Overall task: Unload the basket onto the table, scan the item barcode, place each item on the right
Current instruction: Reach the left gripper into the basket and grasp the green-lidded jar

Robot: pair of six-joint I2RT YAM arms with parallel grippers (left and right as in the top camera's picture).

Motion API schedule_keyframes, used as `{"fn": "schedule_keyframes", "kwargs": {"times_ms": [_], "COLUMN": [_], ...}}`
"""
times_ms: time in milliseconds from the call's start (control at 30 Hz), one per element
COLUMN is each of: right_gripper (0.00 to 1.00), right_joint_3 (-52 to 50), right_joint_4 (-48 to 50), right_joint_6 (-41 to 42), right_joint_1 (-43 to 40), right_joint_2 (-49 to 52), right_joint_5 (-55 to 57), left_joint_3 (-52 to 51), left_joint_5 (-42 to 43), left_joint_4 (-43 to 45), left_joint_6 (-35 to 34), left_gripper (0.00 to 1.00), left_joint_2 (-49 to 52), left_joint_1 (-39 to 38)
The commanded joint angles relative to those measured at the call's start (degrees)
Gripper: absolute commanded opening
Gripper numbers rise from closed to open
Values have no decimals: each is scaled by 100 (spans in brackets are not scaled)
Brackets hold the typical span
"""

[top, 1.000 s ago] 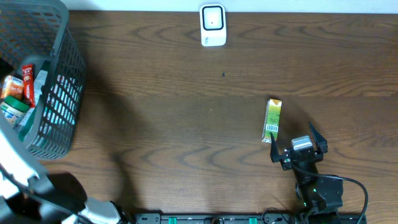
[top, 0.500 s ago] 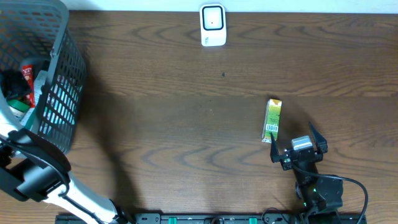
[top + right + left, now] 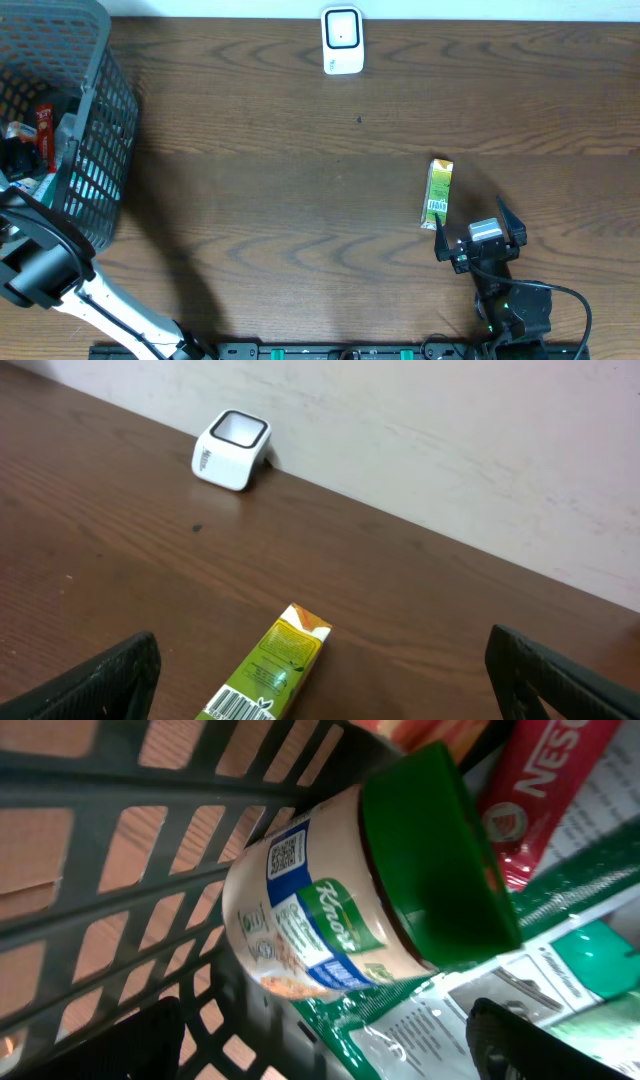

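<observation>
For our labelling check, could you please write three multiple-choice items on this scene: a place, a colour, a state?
1. The barcode scanner stands at the table's: A. far edge B. near edge C. left edge
2. The Knorr jar's lid is: A. red B. green C. white
3. The right hand is: A. shut B. open C. out of view
Answers: A, it sits opposite the arms in the overhead view; B, the left wrist view shows it green; B, its fingers stand wide apart.
</observation>
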Motion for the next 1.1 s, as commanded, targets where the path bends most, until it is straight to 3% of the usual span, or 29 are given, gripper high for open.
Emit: {"fn": "schedule_keyframes", "kwargs": {"times_ms": [0, 533, 767, 1000, 1067], "right_gripper": [99, 99, 99, 99, 99], "right_joint_3": [-4, -4, -4, -4, -4], "right_joint_4": [-22, -22, -22, -22, -22], "right_joint_6": [-46, -46, -46, -46, -46], "right_joint_1": [-83, -83, -83, -83, -83], "right_joint_2": [-26, -26, -26, -26, -26], "right_joint_5": [-24, -24, -26, -24, -24], "left_joint_3": [2, -9, -7, 0, 0], "left_joint_5": [-52, -48, 293, 291, 291], "left_joint_4": [50, 428, 411, 505, 638], "left_joint_6": [260, 256, 214, 103, 107], "left_gripper": [90, 86, 67, 67, 72], "left_joint_2": [149, 688, 667, 398, 275], "left_joint_1": [70, 72, -7, -262, -358]}}
